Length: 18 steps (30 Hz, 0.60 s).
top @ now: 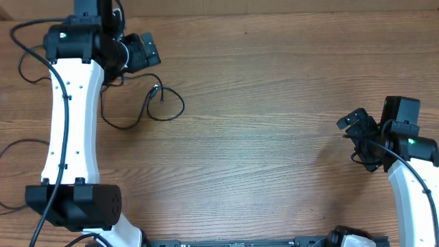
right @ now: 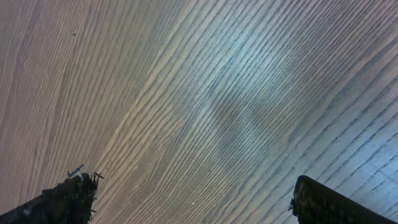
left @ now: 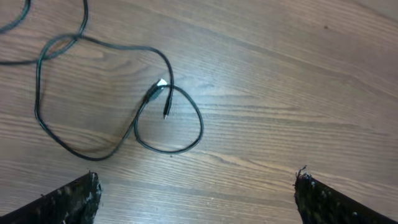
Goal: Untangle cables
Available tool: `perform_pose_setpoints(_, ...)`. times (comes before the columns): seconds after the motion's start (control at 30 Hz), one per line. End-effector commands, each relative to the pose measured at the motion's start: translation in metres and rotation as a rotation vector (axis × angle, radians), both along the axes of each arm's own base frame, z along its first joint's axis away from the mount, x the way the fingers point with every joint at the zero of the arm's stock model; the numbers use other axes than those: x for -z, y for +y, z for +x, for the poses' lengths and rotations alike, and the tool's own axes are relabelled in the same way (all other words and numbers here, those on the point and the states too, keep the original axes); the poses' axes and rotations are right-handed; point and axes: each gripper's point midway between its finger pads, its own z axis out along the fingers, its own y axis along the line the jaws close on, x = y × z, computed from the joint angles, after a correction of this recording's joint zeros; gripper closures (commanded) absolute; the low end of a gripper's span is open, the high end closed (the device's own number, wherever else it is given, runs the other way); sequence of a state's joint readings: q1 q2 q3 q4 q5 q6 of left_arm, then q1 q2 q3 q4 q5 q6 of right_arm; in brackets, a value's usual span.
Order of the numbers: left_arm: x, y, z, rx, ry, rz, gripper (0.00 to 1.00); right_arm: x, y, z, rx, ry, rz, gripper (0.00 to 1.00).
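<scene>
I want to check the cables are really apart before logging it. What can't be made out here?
Overhead: the cable disappears behind the left arm, so that stretch is hidden.
Left wrist: it leaves the top-left edge, and its far end is cut off.
Left wrist: the plug tips are too small to tell if one cable or two meet there.
Right wrist: only bare table is in view.

Cable [top: 183, 105] partly hidden, edges cropped
From above it slips behind the left arm [top: 68, 110], and its plug is too small to read. The left wrist view loses it at the top-left edge. Each wrist view's bottom edge crops the left tool [left: 198, 180] and right tool [right: 193, 183].
</scene>
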State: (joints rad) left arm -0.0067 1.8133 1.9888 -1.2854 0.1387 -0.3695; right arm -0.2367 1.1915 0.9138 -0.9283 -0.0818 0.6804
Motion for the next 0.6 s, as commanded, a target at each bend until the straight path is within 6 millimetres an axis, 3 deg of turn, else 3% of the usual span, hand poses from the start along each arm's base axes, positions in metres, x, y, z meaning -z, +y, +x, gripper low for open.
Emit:
perform_pose_setpoints(0.0, 0.028, 0.001, -0.005, -0.102, 0.073, -0.004, 0.00, -0.001, -0.002, 0.001, 0.008, -0.007, 0.001, 0.00)
perform_pose_setpoints(0.1, 0.077, -0.018, 0.003, 0.067, 0.058, 0.090, 0.00, -0.001, -0.002, 0.002, 0.008, -0.009, 0.001, 0.00)
perform_pose_setpoints(0.27, 0.119, 0.006, 0.003, 0.133, 0.063, 0.373, 0.00, 0.000, -0.001, -0.001, 0.008, 0.002, 0.004, 0.00)
perform_pose_setpoints(0.43, 0.155, 0.018, -0.008, 0.177, 0.096, 0.446, 0.01, 0.000, -0.001, -0.001, 0.008, 0.002, 0.004, 0.00)
perform_pose_setpoints(0.57, 0.178, 0.032, 0.000, 0.125, 0.032, 0.513, 0.00, 0.000, -0.001, -0.001, 0.008, 0.005, 0.006, 0.00)
